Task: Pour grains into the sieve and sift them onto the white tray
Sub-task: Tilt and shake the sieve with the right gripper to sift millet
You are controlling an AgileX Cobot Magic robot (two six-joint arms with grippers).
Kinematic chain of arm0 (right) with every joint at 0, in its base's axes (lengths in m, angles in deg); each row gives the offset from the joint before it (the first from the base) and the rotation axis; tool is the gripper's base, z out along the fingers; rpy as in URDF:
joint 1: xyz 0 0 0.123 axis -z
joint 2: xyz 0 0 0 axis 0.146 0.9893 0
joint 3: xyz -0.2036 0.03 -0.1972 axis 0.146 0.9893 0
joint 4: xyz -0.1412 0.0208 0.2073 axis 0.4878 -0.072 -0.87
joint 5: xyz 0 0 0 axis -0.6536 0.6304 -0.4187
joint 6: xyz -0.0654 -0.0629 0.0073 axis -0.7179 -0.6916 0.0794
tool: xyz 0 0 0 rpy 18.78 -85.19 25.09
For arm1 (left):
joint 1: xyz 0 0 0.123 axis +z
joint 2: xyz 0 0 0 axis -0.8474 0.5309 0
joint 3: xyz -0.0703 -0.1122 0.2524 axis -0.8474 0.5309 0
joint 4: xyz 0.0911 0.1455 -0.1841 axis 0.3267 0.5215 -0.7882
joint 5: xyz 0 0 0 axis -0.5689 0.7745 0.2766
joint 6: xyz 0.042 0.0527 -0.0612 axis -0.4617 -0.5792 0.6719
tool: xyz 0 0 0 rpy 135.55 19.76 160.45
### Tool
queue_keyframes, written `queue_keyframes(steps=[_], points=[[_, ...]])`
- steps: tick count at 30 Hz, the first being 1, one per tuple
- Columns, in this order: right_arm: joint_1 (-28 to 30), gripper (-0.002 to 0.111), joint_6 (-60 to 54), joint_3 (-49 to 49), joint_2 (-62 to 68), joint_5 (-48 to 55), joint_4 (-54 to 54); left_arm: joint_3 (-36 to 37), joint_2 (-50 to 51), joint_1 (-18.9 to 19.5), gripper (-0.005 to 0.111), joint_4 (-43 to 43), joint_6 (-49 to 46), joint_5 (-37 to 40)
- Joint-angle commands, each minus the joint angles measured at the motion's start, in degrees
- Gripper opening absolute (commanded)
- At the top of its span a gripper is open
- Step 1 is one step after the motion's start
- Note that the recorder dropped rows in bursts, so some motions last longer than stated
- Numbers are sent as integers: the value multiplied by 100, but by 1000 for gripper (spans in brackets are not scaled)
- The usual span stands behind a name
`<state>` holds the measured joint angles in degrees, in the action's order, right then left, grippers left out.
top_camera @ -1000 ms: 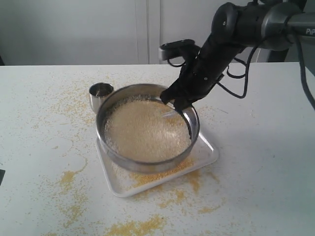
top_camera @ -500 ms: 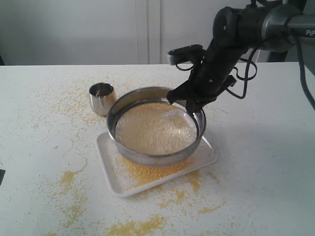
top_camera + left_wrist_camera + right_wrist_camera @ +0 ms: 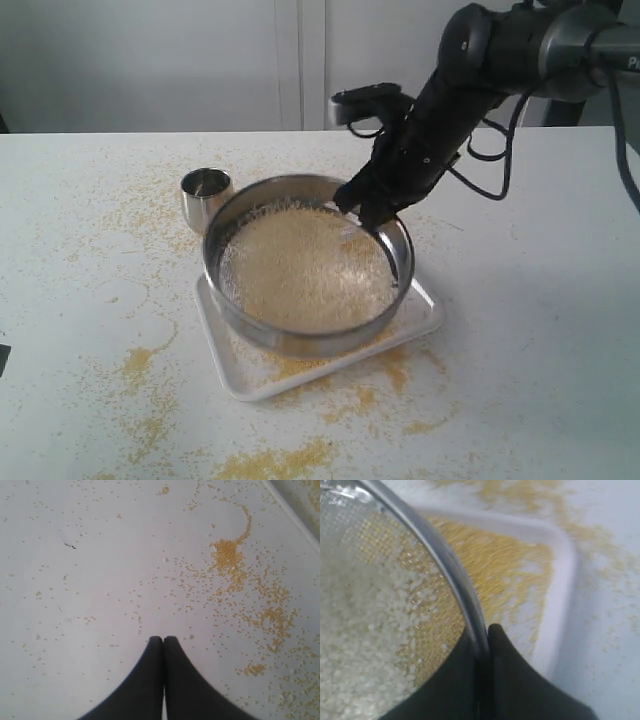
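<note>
The round steel sieve (image 3: 235, 300) hangs just above the white tray (image 3: 428, 318), holding pale grains (image 3: 305, 270) on its mesh. My right gripper (image 3: 368, 208) is shut on the sieve's far right rim; the right wrist view shows that rim (image 3: 451, 570) pinched between the black fingers (image 3: 507, 660), with whitish grains (image 3: 355, 630) inside and yellow meal (image 3: 505, 565) on the tray (image 3: 560, 595) below. My left gripper (image 3: 163, 639) is shut on nothing, over bare table strewn with yellow granules (image 3: 227, 560). It does not show in the exterior view.
A small steel cup (image 3: 206, 194) stands upright on the table just left of the sieve. Yellow meal (image 3: 270, 462) lies scattered over the table around the tray, thickest at the front and left. The right arm (image 3: 490, 50) reaches in from the upper right.
The sieve, held by my right gripper, went right and then back left over the tray, and the grains shifted inside it. More yellow meal lies on the tray.
</note>
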<state>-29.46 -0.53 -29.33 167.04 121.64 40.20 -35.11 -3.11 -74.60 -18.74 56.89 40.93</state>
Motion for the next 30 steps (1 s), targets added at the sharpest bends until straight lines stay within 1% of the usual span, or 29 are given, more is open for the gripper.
queue_keyframes(steps=[1, 2, 5, 9, 11, 12, 15, 17, 23, 26, 30], points=[[82, 0, 1704, -29, -95, -383, 238, -55, -15, -4, 0, -18, 31, 65], [113, 0, 2207, -29, -95, -444, 277, -55, -15, -4, 0, -18, 31, 65], [107, 0, 1792, -29, -95, -218, 213, -55, -15, -4, 0, -18, 31, 65], [107, 0, 1708, -29, -131, -153, 297, -55, -15, -4, 0, -18, 31, 65], [37, 0, 1378, 73, -258, -604, 405, -55, -15, -4, 0, -18, 31, 65], [-30, 0, 1365, 184, -363, -995, 478, -55, -15, -4, 0, -18, 31, 65], [-157, 0, 1722, 520, -666, -2073, 618, -55, -15, -4, 0, -18, 31, 65], [-170, 0, 1805, 694, -780, -2514, 618, -55, -15, -4, 0, -18, 31, 65], [-175, 0, 1248, 1162, -972, -2801, 640, -55, -15, -4, 0, -18, 31, 65], [-184, 0, 1248, 1361, -1114, -3110, 640, -55, -15, -4, 0, -18, 31, 65], [-184, 0, 1230, 1367, -1189, -2973, 615, -55, -15, -4, 0, -18, 31, 65]])
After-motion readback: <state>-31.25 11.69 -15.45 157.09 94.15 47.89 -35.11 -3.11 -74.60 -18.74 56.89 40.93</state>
